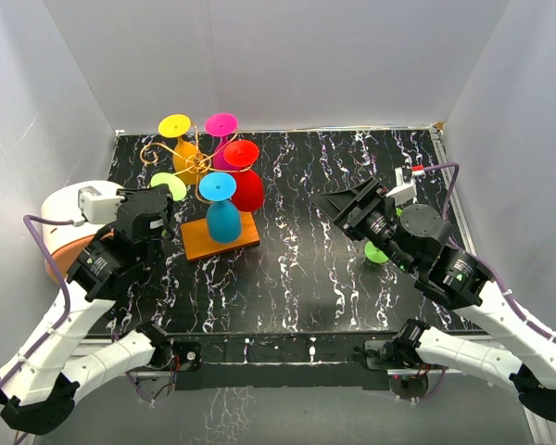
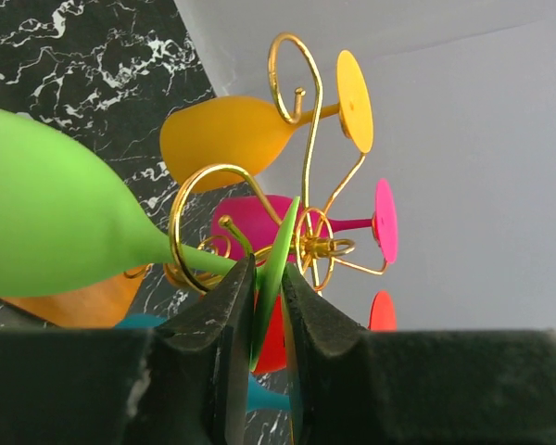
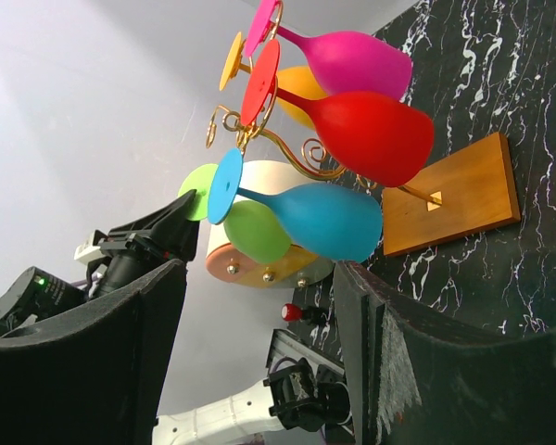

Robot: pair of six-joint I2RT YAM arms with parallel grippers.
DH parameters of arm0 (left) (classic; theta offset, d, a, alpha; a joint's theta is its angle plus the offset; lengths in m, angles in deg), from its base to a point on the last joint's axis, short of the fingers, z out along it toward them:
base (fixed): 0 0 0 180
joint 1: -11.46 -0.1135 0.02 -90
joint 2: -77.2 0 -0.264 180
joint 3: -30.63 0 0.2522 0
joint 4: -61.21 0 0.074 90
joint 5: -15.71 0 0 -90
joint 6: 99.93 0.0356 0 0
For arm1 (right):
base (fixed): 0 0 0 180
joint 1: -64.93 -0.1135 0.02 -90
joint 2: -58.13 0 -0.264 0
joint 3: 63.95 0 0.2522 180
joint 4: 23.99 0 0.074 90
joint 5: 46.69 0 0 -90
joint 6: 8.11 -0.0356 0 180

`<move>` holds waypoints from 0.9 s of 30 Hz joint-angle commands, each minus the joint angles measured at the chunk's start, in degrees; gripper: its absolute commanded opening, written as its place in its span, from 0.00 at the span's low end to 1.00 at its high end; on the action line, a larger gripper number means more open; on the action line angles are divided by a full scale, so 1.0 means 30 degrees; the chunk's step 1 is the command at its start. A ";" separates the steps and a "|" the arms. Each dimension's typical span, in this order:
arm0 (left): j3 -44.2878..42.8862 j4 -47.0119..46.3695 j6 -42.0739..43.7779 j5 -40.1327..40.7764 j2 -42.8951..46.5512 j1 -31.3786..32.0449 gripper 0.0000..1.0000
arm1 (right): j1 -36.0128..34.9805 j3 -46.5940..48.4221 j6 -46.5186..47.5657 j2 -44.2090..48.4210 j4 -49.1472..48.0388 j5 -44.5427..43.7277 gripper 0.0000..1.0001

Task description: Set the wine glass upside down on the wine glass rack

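While green wine glass (image 2: 46,213) is hanging inverted in wine glass rack (image 1: 199,243) loop, you're seemingly releasing: left gripper (image 2: 267,271) straddling foot, barely parted, can't tell if gripping. Next move is needing wider jaws, straight retreat from rack.

We recorded the wine glass rack (image 2: 313,243): gold wire with curled arms. Through its nearest loop ran the stem of the green wine glass (image 2: 56,222). The glass's foot stood edge-on between the fingers of the left gripper (image 2: 269,311), which sat close on either side; we could not judge contact. Beyond the rack were a yellow glass (image 2: 222,139), a magenta glass (image 2: 246,218) and a red foot (image 2: 382,311).
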 commanded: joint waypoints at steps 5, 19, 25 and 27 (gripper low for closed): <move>-0.0424 0.2363 -0.0517 -0.0776 0.0549 -0.0010 0.17 | 0.0011 0.0258 -0.0126 0.0030 -0.1502 0.0158 0.63; -0.1660 0.4532 0.1426 -0.2597 0.1038 -0.0010 0.47 | 0.0012 0.0154 0.0214 0.0123 -0.0881 -0.0545 0.63; -0.1866 0.6034 0.2283 -0.4043 0.1681 -0.0010 0.58 | 0.0011 0.0919 0.2293 -0.0424 0.1298 -0.2641 0.61; -0.1796 0.6129 0.2891 -0.4421 0.1944 -0.0010 0.60 | 0.0018 0.1267 0.3251 -0.0639 0.2224 -0.3846 0.60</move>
